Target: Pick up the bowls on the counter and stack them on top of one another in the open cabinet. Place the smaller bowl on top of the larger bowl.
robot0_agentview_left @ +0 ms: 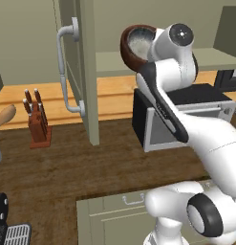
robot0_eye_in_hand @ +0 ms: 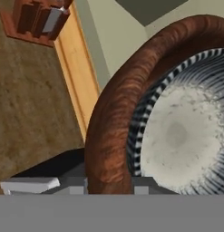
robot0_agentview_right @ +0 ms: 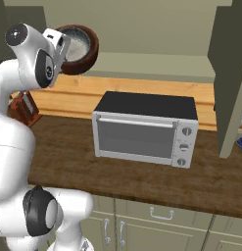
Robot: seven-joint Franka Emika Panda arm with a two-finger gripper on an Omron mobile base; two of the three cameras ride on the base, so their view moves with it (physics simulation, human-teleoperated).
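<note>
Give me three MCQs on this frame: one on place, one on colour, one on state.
1. Where is the larger bowl?
A. on the counter
B. held up in the air by the arm
C. inside the toaster oven

2. What colour is its outer wall?
A. reddish-brown
B. pale green
C. black

3. How does the cabinet door stand?
A. shut
B. swung open
C. taken off

Answers:
1 B: both base views show it raised well above the counter at the arm's end.
2 A: the hand view shows a reddish-brown, wood-grained wall around a speckled grey inside.
3 B: the left base view shows it edge-on, its grey handle facing sideways.
</note>
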